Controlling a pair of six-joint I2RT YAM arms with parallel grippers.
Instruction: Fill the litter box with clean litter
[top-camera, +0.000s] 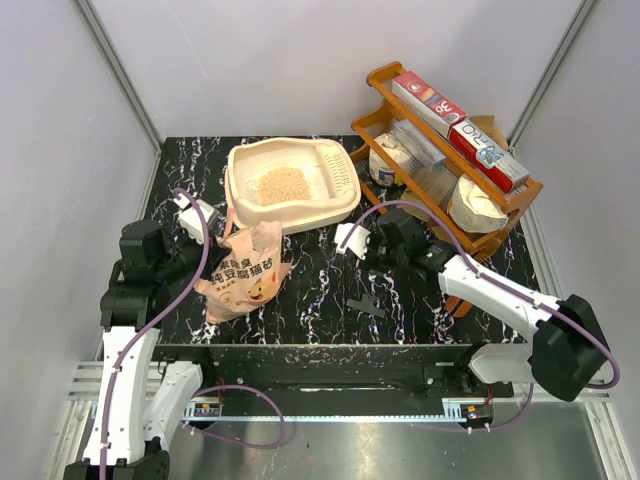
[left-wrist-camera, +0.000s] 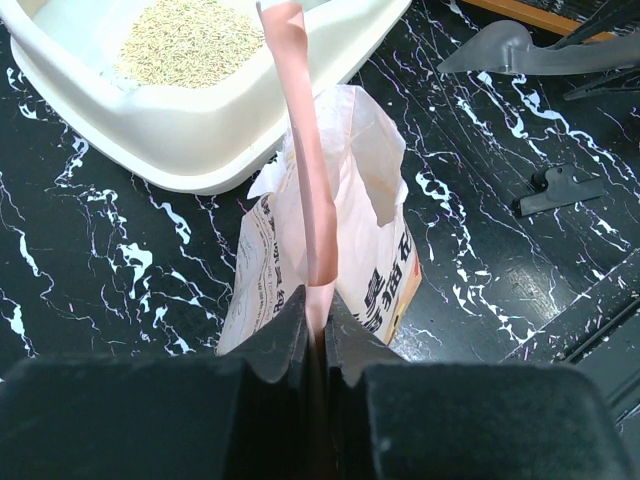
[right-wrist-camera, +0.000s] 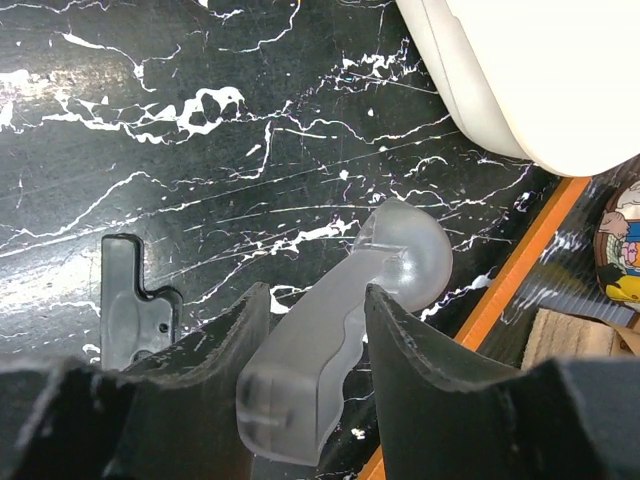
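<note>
The cream litter box (top-camera: 240, 195) stands at the back middle with a pile of tan clean litter (top-camera: 283, 184) in it. It also shows in the left wrist view (left-wrist-camera: 180, 130), with the litter (left-wrist-camera: 185, 40), and its corner in the right wrist view (right-wrist-camera: 530, 70). My left gripper (top-camera: 215, 252) (left-wrist-camera: 315, 305) is shut on the pink top strip of the printed litter bag (top-camera: 245, 275) (left-wrist-camera: 370, 230), which stands just in front of the box. My right gripper (top-camera: 368, 246) (right-wrist-camera: 315, 295) is open around the handle of a translucent grey scoop (right-wrist-camera: 330, 340) (top-camera: 350, 238) (left-wrist-camera: 510, 50), right of the box.
A brown wooden rack (top-camera: 450, 160) with boxes and bags stands at the back right; its orange edge (right-wrist-camera: 520, 270) is close beside the scoop. A small black clip (top-camera: 367, 305) (left-wrist-camera: 557, 188) (right-wrist-camera: 135, 310) lies on the black marbled table.
</note>
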